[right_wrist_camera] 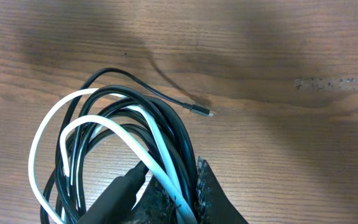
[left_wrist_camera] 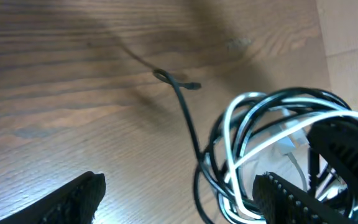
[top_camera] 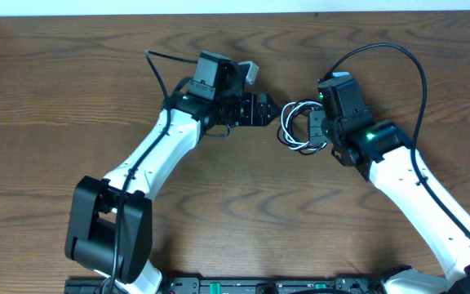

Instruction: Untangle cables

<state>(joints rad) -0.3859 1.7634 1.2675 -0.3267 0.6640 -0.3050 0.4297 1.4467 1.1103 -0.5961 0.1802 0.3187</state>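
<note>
The black and white cables (top_camera: 294, 127) hang tangled together in one small coil over mid-table. My right gripper (top_camera: 313, 129) is shut on the coil's right side. In the right wrist view its jaws (right_wrist_camera: 180, 194) pinch several black and white strands (right_wrist_camera: 104, 130), and a loose black end with a small plug (right_wrist_camera: 201, 111) sticks out above the wood. My left gripper (top_camera: 274, 109) is open just left of the coil. In the left wrist view its fingers (left_wrist_camera: 179, 200) are spread wide, with the coil (left_wrist_camera: 253, 137) beside the right finger and the black plug end (left_wrist_camera: 190, 85) farther off.
The wooden table (top_camera: 243, 212) runs under both arms. Thicker black robot wires (top_camera: 398, 57) (top_camera: 157, 69) arch above the right arm and trail behind the left arm. The left arm's base (top_camera: 175, 287) stands at the front left.
</note>
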